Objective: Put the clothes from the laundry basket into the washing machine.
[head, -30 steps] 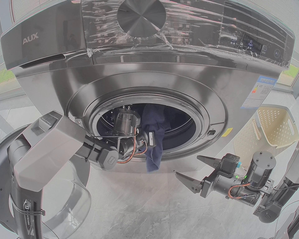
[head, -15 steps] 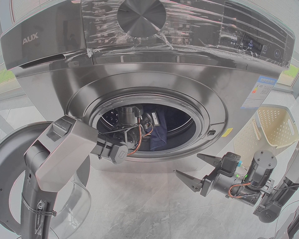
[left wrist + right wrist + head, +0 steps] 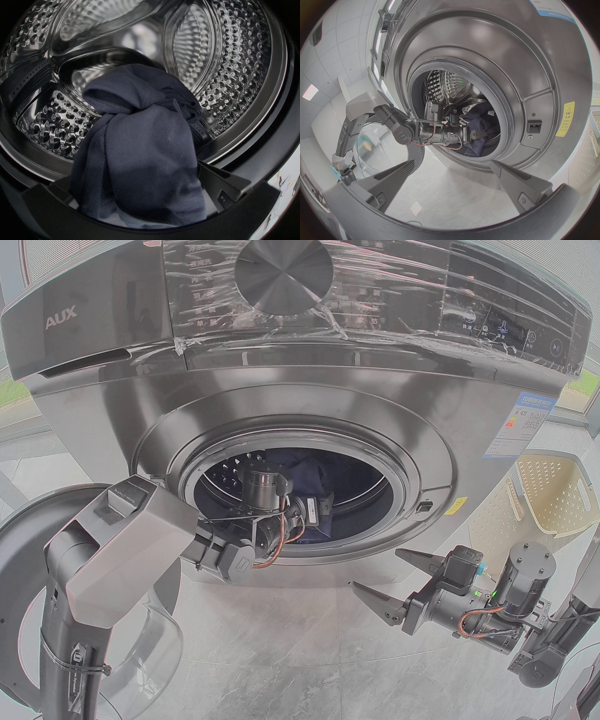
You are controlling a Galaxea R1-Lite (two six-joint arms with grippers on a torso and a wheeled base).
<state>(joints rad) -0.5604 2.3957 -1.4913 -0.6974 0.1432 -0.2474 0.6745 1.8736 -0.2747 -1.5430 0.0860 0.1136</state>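
Note:
A navy garment point(image 3: 140, 150) is heaped at the drum's front lip inside the washing machine point(image 3: 412, 490), and shows as a dark bundle point(image 3: 306, 471) through the opening. My left gripper point(image 3: 326, 505) reaches in through the opening, right at the garment point(image 3: 481, 125). Its jaws stand apart, so it is open. One finger point(image 3: 222, 184) is bare and the cloth drapes over the other. My right gripper point(image 3: 378, 574) hangs open and holds nothing, low in front of the machine, right of the opening. The cream perforated laundry basket point(image 3: 556, 496) stands to the machine's right.
The round glass door point(image 3: 144, 640) is swung open at the left, beside my left arm. Grey tiled floor point(image 3: 300, 640) lies free in front of the machine. The steel drum point(image 3: 237, 62) behind the garment is bare.
My left gripper has carried the navy garment from hanging over the door rim into the drum. No cloth hangs outside now. The right arm has stayed still.

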